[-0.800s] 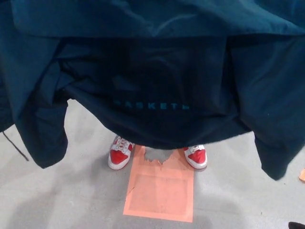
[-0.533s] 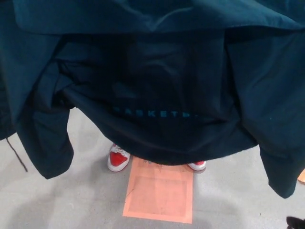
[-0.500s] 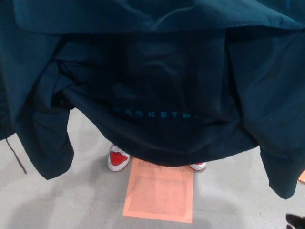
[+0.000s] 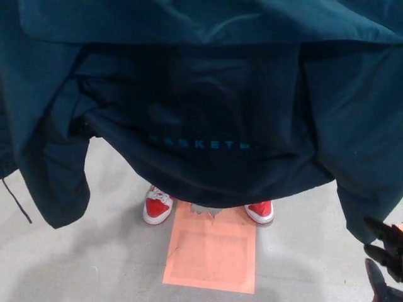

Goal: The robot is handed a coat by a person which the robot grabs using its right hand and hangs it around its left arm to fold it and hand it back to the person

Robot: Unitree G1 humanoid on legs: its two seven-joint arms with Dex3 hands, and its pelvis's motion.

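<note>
Up comes the robot's black right hand into the bottom right corner, where only a sliver showed half a second back, and the coat's hem has lifted enough to bare both shoes again.

Sweeping across from the left: a thin dark drawstring dangles over the grey concrete floor, and beside it one sleeve hangs loose. The big dark teal fabric coat fills the whole upper view, spread wide in the air between robot and person, with pale blue lettering across its middle. Below the hem stand the person's red and white sneakers, toes at the far edge of a flat orange rectangular sheet on the floor. The other sleeve droops at the right, just above that robot hand.

Early days, I'd say: the coat is being offered but not yet taken. The grab, the drape over the left arm, the fold and the return are all ahead. The right hand reaches upward under the sleeve, fingers spread and holding nothing. The left hand isn't showing at all.
</note>
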